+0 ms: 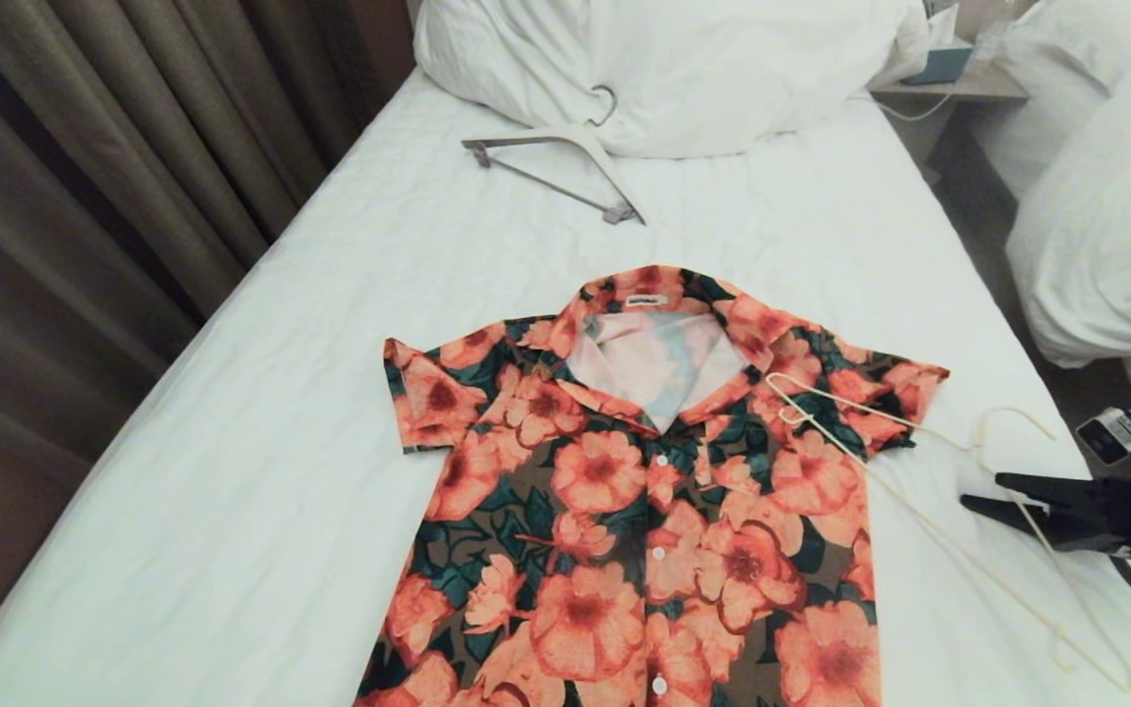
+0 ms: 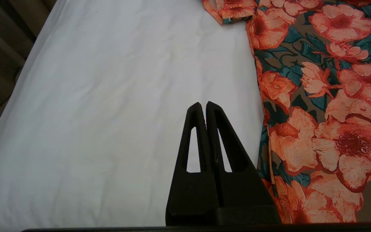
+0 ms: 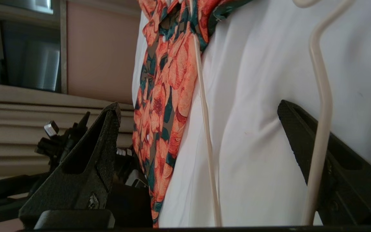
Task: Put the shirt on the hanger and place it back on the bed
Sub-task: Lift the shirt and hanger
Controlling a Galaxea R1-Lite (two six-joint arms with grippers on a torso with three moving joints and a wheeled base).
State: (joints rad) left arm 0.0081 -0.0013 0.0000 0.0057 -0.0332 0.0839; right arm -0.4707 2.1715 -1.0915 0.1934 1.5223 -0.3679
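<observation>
Head view, shirt point(image 1: 644, 491): flat on bed point(image 1: 232, 393), wide bare sheet toward curtain side.
Head view, hanger point(image 1: 929, 462): thin cream wire, one end on shirt's shoulder, rest near bed's right edge.
Head view, right gripper point(image 1: 1002, 506): low at right edge, fingers apart astride hanger wire.
Left wrist view, left gripper point(image 2: 203, 108): fingers together, over bare sheet beside shirt.
Right wrist view: wire rods between spread textured fingers.

1. Shirt point(image 1: 624, 491) hem cut off by the head view's bottom edge.
2. Right gripper point(image 1: 993, 491): arm beyond the right edge.
3. Nightstand items point(image 1: 943, 64) too small to identify.
</observation>
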